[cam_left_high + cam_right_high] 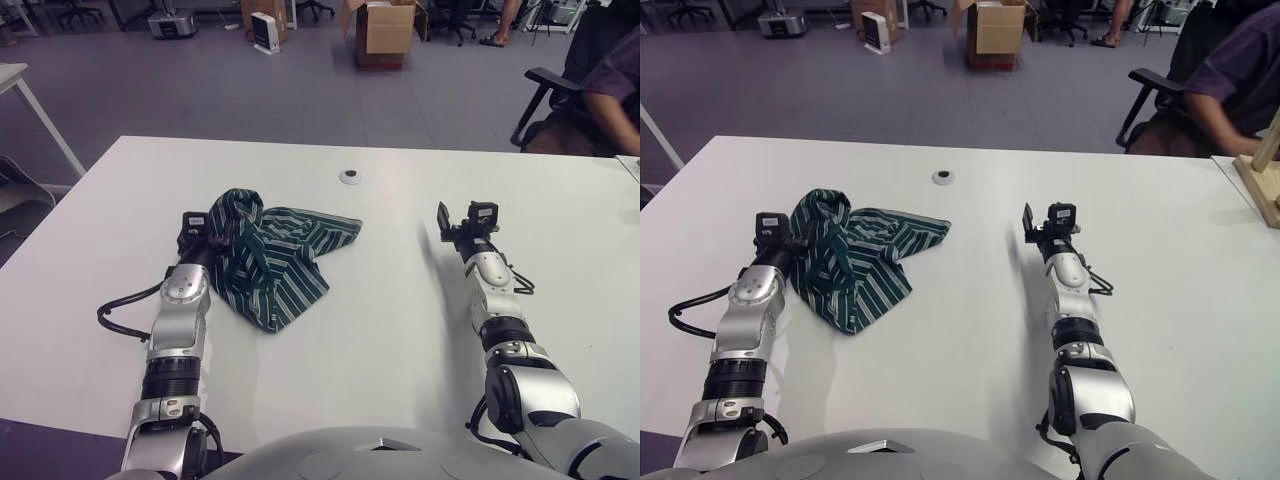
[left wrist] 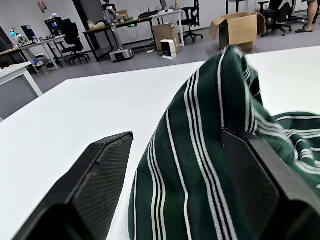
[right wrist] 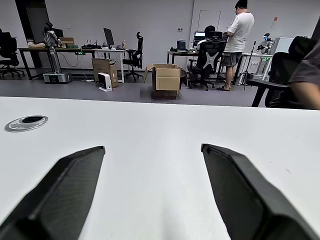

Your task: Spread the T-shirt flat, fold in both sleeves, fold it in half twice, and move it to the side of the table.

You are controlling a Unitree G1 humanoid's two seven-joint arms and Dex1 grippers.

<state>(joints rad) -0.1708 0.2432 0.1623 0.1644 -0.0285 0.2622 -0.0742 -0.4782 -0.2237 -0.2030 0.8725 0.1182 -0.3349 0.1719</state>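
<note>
White matte tabletop (image 1: 330, 350), smooth and hard, in an open office; grey floor behind, brown cardboard box (image 1: 385, 30) standing well back from the table.

Task thing: dark green cotton T-shirt with thin white stripes (image 1: 270, 260). It lies in a crumpled heap on the robot's left half of the tabletop, one ridge of cloth bunched up high, a flatter flap trailing toward the centre. Neither sleeves nor hem can be told apart in the heap. The fabric looks soft and limp, and the folds hold no shape of their own. My reading: the spreading step has not begun.

Left pincer (image 2: 176, 137) sits low at the heap's near-left edge, jaws apart, with the raised ridge of cloth between them. Black fingers (image 2: 100, 175) are wedge-shaped with finely ribbed pads, likely for friction on thin cloth. Placement suggests it is set to pinch an edge and draw it outward.

Right pincer (image 3: 152, 149) rests over bare tabletop, well apart from the shirt on the robot's right, jaws spread, nothing between them. It is probably parked clear until a second corner is needed.

Small round grey grommet (image 1: 349, 177) is set flush in the tabletop beyond the shirt, not touching it.

Risk, as a guess: the limp knit may drag in a bunch rather than open out.
</note>
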